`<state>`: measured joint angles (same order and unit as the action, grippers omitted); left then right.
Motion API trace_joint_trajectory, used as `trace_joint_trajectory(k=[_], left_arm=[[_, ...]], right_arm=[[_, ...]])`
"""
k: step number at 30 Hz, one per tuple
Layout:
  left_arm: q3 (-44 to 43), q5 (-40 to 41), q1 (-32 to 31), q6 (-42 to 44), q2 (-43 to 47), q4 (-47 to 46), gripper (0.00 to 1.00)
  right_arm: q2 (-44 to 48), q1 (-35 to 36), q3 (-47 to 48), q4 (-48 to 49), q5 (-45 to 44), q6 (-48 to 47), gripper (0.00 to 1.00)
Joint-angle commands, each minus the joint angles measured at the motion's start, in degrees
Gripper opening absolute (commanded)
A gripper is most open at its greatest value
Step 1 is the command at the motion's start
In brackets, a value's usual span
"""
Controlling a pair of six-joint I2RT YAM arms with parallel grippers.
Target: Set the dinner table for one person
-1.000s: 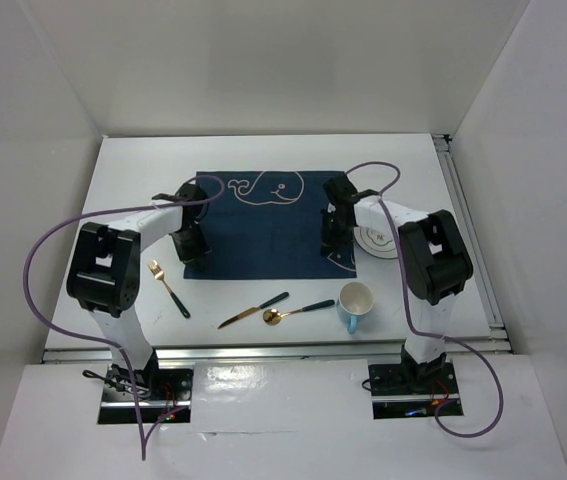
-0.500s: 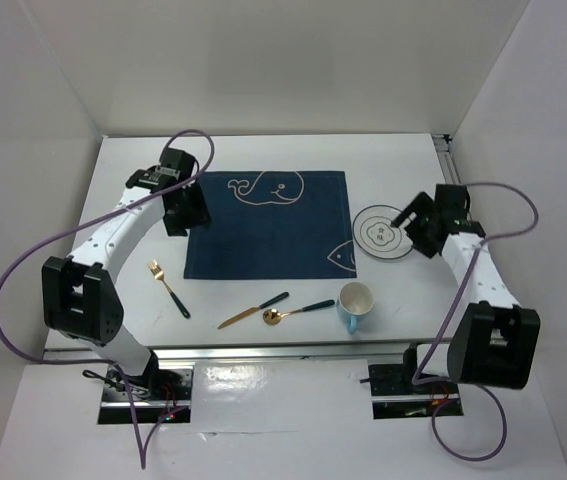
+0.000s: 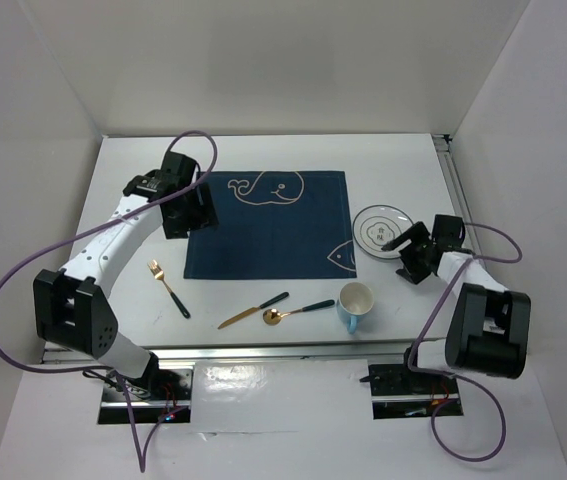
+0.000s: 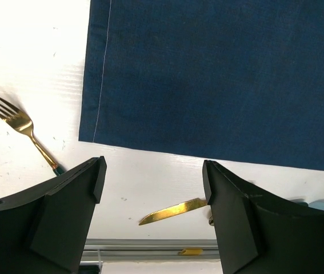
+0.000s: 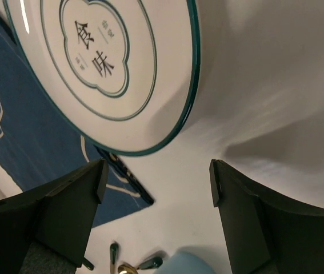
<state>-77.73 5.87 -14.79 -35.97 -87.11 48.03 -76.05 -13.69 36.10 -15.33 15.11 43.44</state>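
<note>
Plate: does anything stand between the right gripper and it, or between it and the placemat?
Nothing visible does. The right gripper is open at the plate rim, over bare dinner table; the placemat adjoins the plate.

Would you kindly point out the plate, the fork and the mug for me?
plate (image 5: 100,60), right wrist view, printed centre.
fork (image 4: 18,120), left wrist view, head below the tines.
mug (image 3: 356,300), top external view, white inside.

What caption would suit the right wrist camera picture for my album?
Open right gripper poised above the dinner table, facing a teal-rimmed plate at the edge of the navy placemat.
</note>
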Motion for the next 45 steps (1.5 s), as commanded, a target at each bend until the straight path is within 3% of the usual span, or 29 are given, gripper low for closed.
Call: trace_joint_trajectory(k=[1,6,14,15,18,20,27,30,34,37,38,45], left_arm=[[0.1,0.4,-0.1,1.2,1.2,0.0,0.85],[0.1,0.4,-0.1,0.5,1.7,-0.5,0.85],[-0.4,0.4,-0.1,0.5,1.7,0.7,0.85],[-0.4,0.4,-0.1,0.5,1.7,0.7,0.85],[-1.5,-0.4,-0.1,0.5,1.7,0.7,0.85],[-2.2,-0.4,-0.1,0.5,1.7,1.2,0.85],[-5.1,-0.3,-0.1,-0.9,0.5,1.9,0.85],[-5.1,-0.3,-0.1,-2.4,-0.1,1.9,0.85],[-4.6,1.7,-0.1,-4.2,0.5,2.5,0.84],[-4.0,4.8,-0.1,-6.9,1.5,4.2,0.84],[-4.0,5.6,-0.1,-7.6,1.5,4.7,0.89],[-0.7,10.0,1.0,-11.6,4.5,7.1,0.9]], right_arm=[[-3.4,-0.5,-2.0,11.1,1.6,2.3,0.83],[-8.0,-0.5,-3.9,18.1,0.5,5.6,0.71],[-9.2,-0.5,-3.8,21.7,-4.6,10.3,0.4],[-9.2,-0.5,-3.1,21.7,-4.7,10.9,0.28],[-9.2,-0.5,-2.5,20.8,-5.2,12.0,0.08],[-6.5,-0.5,-1.2,19.6,-6.5,12.0,0.01],[2.3,-0.5,4.8,16.9,-7.1,7.5,0.0],[3.0,-0.5,8.4,16.9,-2.5,6.3,0.0],[2.3,6.6,10.0,19.7,2.5,6.9,0.0],[-3.4,14.3,14.4,21.0,6.2,6.1,0.0],[-5.4,17.4,16.2,21.0,8.5,6.1,0.0],[-24.6,27.2,28.7,20.3,16.9,3.6,0.0]])
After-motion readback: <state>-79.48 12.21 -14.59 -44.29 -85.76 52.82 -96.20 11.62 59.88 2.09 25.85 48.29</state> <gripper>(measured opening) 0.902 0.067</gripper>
